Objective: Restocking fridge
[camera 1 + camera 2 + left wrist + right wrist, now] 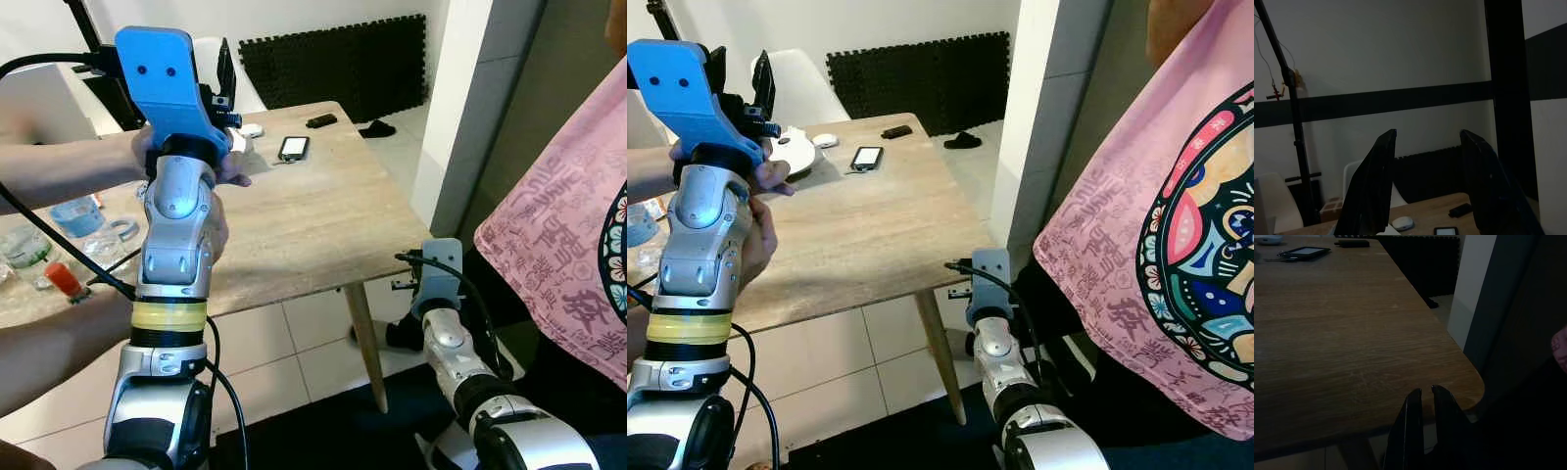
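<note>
Left claw (pixel 1427 196) released, raised, person's hands (pixel 186 162) gripping wrist. Right claw (pixel 1425 399) clenched, empty, low by desk (pixel 313 225) edge. Bottles (pixel 39 250) at 9 o'clock: probably light, slippery; grab mid-body.

A phone (pixel 293 148) lies near the table's (pixel 323 235) far edge, with a small remote (pixel 320 120) behind it at the far right corner. Bottles (pixel 61 279) and a cup (pixel 76 215) crowd the left edge. A person (pixel 568 264) stands beyond the right edge.

Chinese-style characters cover the person's pink shirt (pixel 558 235), none clearly legible.
</note>
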